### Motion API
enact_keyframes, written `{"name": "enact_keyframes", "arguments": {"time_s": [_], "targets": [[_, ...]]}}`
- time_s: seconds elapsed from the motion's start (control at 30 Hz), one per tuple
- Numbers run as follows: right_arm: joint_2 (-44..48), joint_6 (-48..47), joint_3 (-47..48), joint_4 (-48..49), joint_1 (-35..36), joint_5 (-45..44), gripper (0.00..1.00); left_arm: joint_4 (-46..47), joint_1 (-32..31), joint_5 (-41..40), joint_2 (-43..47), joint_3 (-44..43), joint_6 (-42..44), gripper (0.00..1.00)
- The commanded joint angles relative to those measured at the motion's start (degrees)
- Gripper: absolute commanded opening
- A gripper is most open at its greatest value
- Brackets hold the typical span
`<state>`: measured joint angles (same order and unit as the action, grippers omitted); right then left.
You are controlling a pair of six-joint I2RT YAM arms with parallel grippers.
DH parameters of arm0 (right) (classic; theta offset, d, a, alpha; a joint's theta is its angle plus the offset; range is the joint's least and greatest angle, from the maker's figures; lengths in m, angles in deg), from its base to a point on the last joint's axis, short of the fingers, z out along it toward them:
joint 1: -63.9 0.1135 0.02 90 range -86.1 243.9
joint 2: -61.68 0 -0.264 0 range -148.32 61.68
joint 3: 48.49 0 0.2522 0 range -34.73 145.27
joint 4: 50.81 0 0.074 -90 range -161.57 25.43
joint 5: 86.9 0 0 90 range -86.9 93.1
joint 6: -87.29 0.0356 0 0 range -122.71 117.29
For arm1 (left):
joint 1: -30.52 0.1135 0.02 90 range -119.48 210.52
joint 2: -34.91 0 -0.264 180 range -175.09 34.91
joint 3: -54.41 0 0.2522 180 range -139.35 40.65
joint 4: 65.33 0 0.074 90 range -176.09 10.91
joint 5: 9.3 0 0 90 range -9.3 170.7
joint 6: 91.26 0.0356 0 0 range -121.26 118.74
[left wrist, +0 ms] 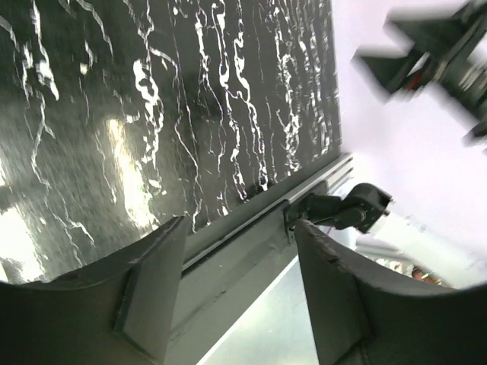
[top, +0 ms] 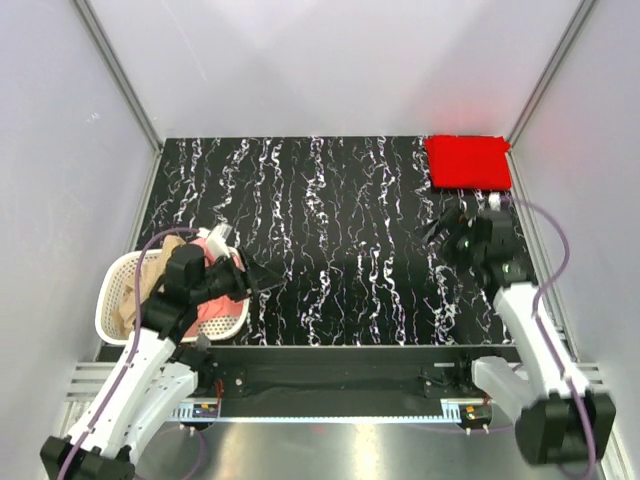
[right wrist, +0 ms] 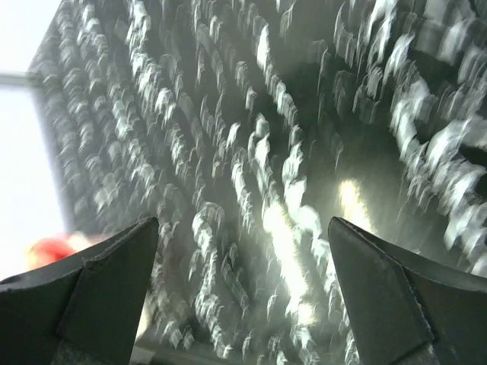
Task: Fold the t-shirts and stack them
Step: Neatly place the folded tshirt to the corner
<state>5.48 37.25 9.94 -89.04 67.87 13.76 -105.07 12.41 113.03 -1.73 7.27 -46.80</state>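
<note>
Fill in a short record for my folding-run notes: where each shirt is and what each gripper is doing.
red t-shirt: folded, far right corner of the table
pink t-shirt: crumpled in the white basket, near left
tan t-shirt: same basket, unfolded
left gripper: open, empty, by the basket's right edge
right gripper: open, empty, just nearer than the red t-shirt

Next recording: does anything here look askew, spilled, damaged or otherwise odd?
Nothing stands out. The red shirt lies folded flat in the far right corner of the table; the pink shirt and beige shirt sit crumpled in the basket at the near left, not yet folded. No spill or damage shows.
</note>
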Motion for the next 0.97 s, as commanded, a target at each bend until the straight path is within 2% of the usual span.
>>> {"name": "enact_keyframes", "arguments": {"time_s": [0.0,0.07,0.2,0.33,0.37,0.47,0.6,0.87,0.93], "targets": [[15.88,13.62,-12.09,6.9,0.69,8.84,1.0,7.07,-0.08,-0.34,10.49,5.24,-8.42,0.65],[26.95,15.66,-16.61,4.54,0.78,9.91,1.0,8.22,-0.08,-1.49,15.0,9.81,-11.05,0.67],[42.0,19.53,-24.25,-4.43,0.78,10.78,1.0,13.39,-0.08,-0.79,25.81,17.2,-16.76,0.7],[54.51,21.38,-26.65,-15.85,0.78,10.35,1.0,13.5,-0.08,0.97,35.04,22.3,-20.72,0.72],[55.75,21.03,-26.73,-19.88,0.78,10.26,1.0,13.58,-0.08,1.5,38.72,23.27,-21.95,0.73],[52.95,18.75,-26.82,-22.72,0.78,10.09,1.0,13.41,-0.08,2.9,45.84,27.92,-25.12,0.75],[54.45,17.95,-28.05,-23.96,0.78,9.03,1.0,16.3,-0.08,6.59,43.85,32.15,-25.13,0.75],[55.33,18.75,-31.66,-22.38,0.78,10.17,1.0,19.21,-0.08,8.0,45.61,38.74,-27.32,0.77],[55.5,17.26,-31.04,-19.85,0.78,13.41,1.0,23.76,-0.08,10.79,45.26,39.8,-30.2,0.77]]}}
